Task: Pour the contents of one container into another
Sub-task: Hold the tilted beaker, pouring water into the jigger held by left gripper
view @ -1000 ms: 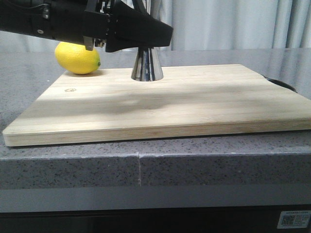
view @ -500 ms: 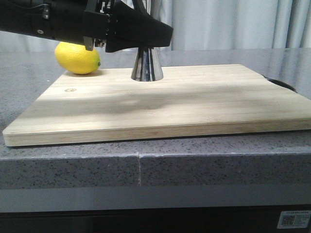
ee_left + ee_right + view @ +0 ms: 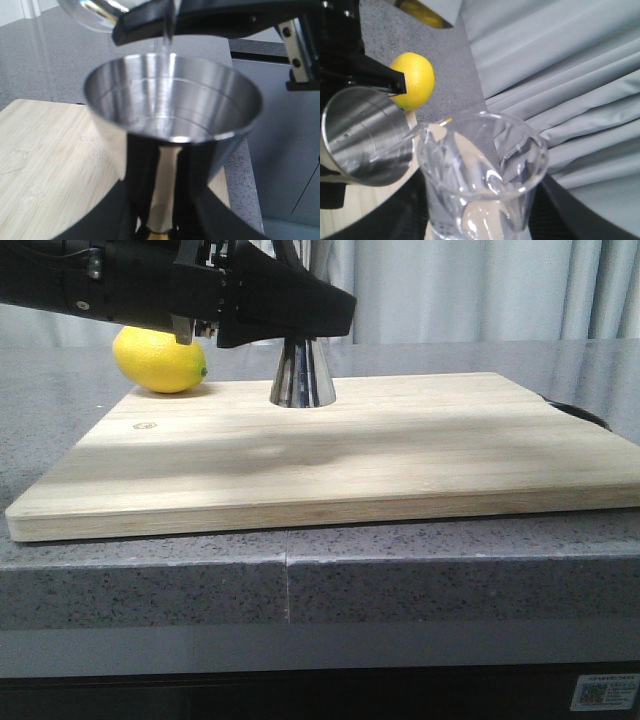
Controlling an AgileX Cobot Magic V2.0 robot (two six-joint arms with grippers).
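The steel jigger is held above the wooden board, and its lower cone shows in the front view. My left gripper is shut on its narrow waist and hides its upper cup from the front. The glass beaker is tilted over the jigger, with my right gripper shut on its body. A thin clear stream runs from the beaker's lip into the jigger's cup, which holds some clear liquid.
A wooden cutting board lies on a grey stone counter. A yellow lemon sits at the board's far left corner. A dark round object peeks out behind the board's right edge. Grey curtains hang behind.
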